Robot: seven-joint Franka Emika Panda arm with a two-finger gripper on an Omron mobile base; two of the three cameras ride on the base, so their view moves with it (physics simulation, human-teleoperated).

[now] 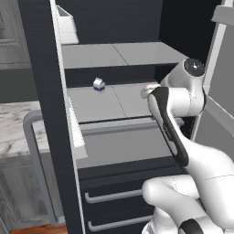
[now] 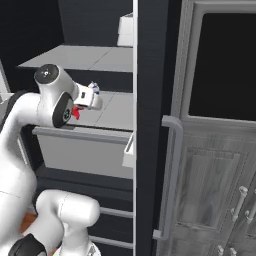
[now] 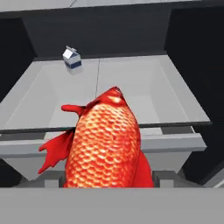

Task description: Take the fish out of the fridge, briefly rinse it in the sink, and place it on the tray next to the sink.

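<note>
The red-orange scaly fish [image 3: 105,144] looms large in the hand view, held between the two dark fingertips [image 3: 168,178] of my gripper [image 3: 109,180], which is shut on it. From the right base view a small red piece of the fish [image 2: 76,113] shows under the white hand, just in front of the middle shelf. The black fridge [image 1: 45,91] stands open, and its pale grey middle shelf [image 1: 98,104] lies right behind the hand. In the left base view the arm's own links cover the hand.
A small white-and-blue carton [image 1: 98,83] stands at the back of the middle shelf [image 3: 131,87]. Dark drawers with grey bar pulls [image 1: 114,195] sit below. The fridge door with its grey bar handle [image 1: 33,155] stands open at left; a grey cabinet [image 2: 215,190] is at right.
</note>
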